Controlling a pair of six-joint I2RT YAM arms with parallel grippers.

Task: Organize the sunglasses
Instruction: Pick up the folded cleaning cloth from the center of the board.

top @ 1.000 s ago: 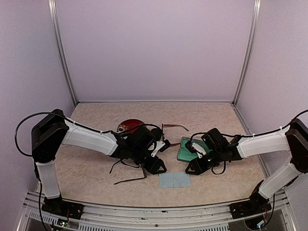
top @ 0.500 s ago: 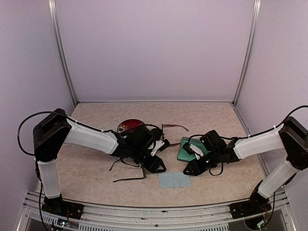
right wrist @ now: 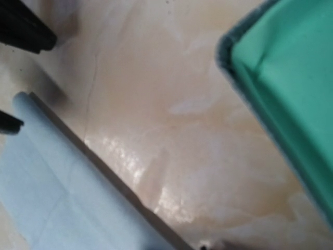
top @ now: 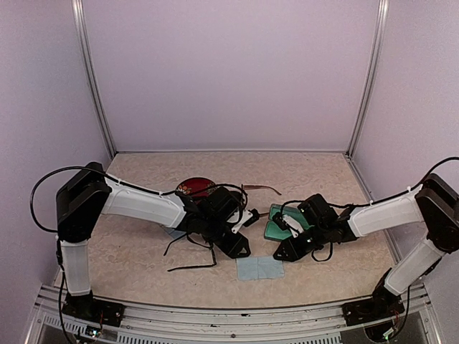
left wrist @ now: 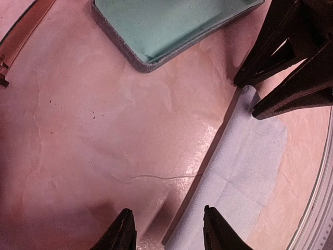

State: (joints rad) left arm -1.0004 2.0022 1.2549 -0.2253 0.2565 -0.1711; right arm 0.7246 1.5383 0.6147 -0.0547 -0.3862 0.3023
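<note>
the left end effector [left wrist: 169, 232] is held low over the beige marbled worktop [left wrist: 104, 130]. its 2 black fingers are set moderately apart with nothing between them, and 1 tip is over the edge of a light-blue oblong cloth [left wrist: 244, 177]. the right end effector [left wrist: 246, 98] is seen across that cloth, its 2 fingers narrowly parted and empty, tips at the cloth's far corner. an open oblong case with grey-blue shell and teal lining [left wrist: 171, 26] lies just beyond. the slim black-framed sunglasses [top: 193, 268] lie unfolded on the worktop, left of the left end effector. the reddish-brown-framed sunglasses [top: 264, 188] lie behind the case, near a dark red round object [top: 193, 186].
</note>
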